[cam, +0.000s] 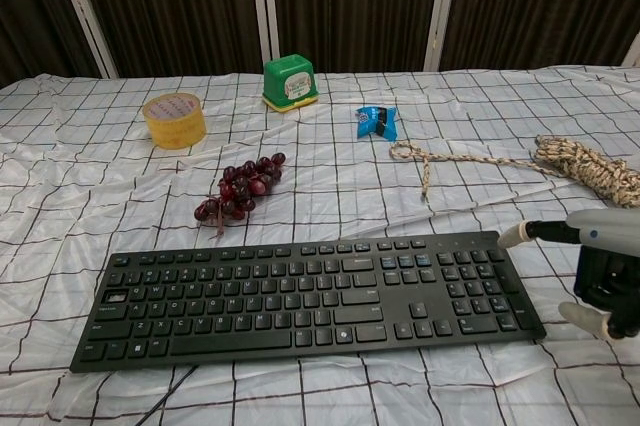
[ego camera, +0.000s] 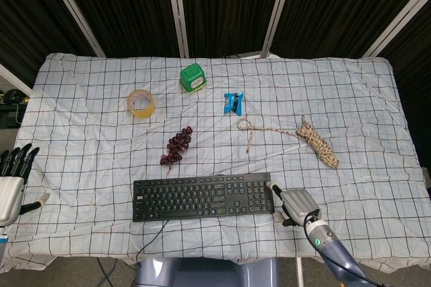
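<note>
A black keyboard (ego camera: pixel 202 197) (cam: pixel 310 296) lies near the table's front edge, its cable running off the front. My right hand (ego camera: pixel 296 206) (cam: pixel 600 271) hovers just off the keyboard's right end. One white-tipped finger reaches toward the far right corner and the thumb is spread below, with nothing held. My left hand (ego camera: pixel 12 179) sits off the table's left edge with its dark fingers straight and apart, empty. The chest view does not show it.
On the checked cloth (ego camera: pixel 87 139) lie a bunch of dark grapes (ego camera: pixel 176 145) (cam: pixel 238 189), a yellow tape roll (ego camera: pixel 141 102) (cam: pixel 174 118), a green box (ego camera: pixel 193 77) (cam: pixel 290 81), a blue packet (ego camera: pixel 233 103) (cam: pixel 377 121) and a coiled rope (ego camera: pixel 316 140) (cam: pixel 585 166).
</note>
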